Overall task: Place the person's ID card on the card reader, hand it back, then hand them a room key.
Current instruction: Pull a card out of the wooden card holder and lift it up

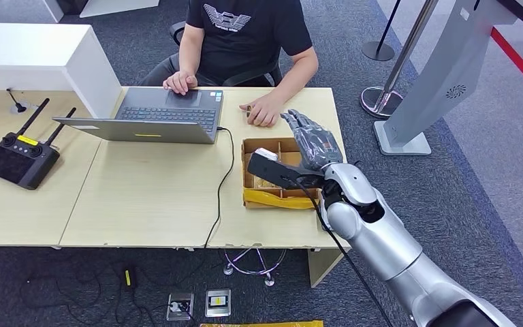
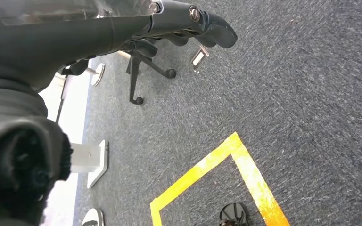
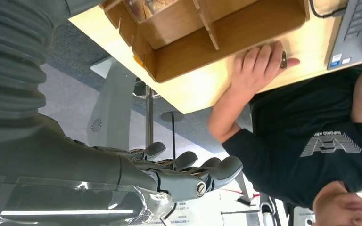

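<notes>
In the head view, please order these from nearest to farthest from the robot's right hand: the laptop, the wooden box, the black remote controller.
From the right hand:
1. Wooden box, directly under it.
2. Laptop, mid-table, before the person.
3. Black remote controller, far left of the table.

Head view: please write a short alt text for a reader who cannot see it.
The robot's right hand, fingers apart and empty, hovers over a compartmented wooden box on a desk, near the seated person's hand. A laptop lies open beside it.

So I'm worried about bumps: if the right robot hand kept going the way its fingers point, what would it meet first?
Probably the person's arm or chest, just beyond the right robot hand; depth is unclear, but it should pass above the hand resting on the table.
</notes>
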